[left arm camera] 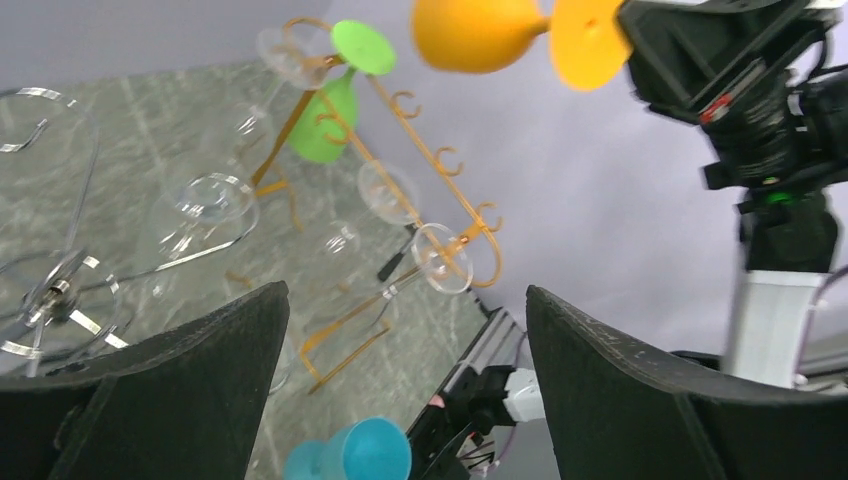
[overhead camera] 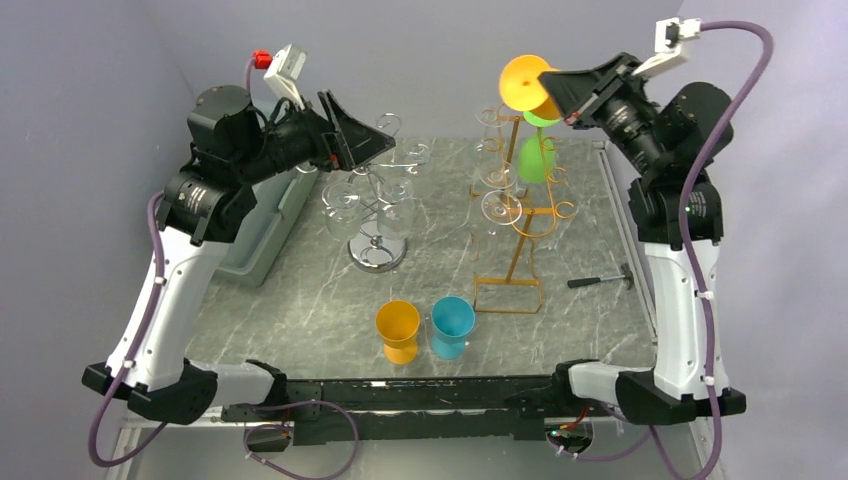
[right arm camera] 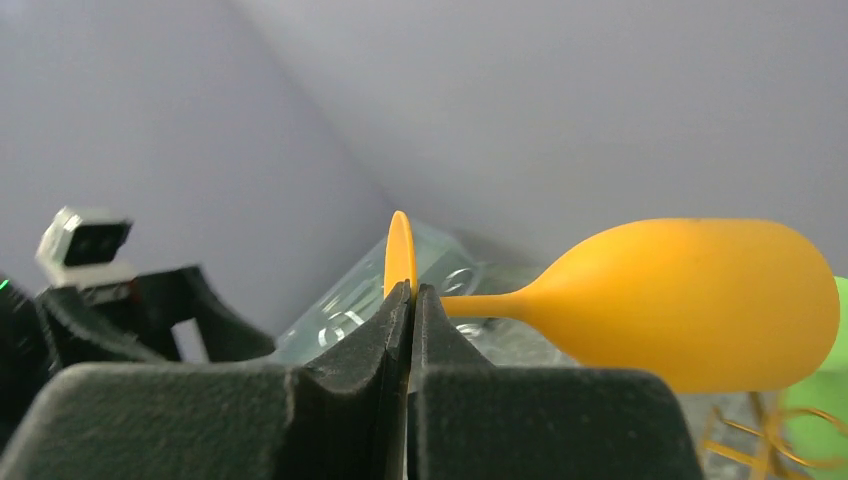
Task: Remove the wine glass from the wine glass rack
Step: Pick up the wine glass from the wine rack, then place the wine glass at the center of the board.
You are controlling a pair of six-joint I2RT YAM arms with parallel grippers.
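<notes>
An orange wine glass (overhead camera: 524, 82) hangs in the air above the top of the gold wine glass rack (overhead camera: 520, 225), lying sideways. My right gripper (overhead camera: 562, 97) is shut on the edge of its flat foot (right arm camera: 400, 250), with stem and bowl (right arm camera: 690, 300) pointing away to the right. A green wine glass (overhead camera: 535, 160) and clear glasses (overhead camera: 500, 205) still hang on that rack. My left gripper (left arm camera: 405, 292) stands open with nothing between its fingers, up beside the silver rack (overhead camera: 378, 215) of clear glasses.
An orange cup (overhead camera: 398, 328) and a blue cup (overhead camera: 452, 325) stand near the front edge. A grey bin (overhead camera: 265, 235) sits at the table's left side. A dark-handled tool (overhead camera: 600, 281) lies right of the gold rack's base.
</notes>
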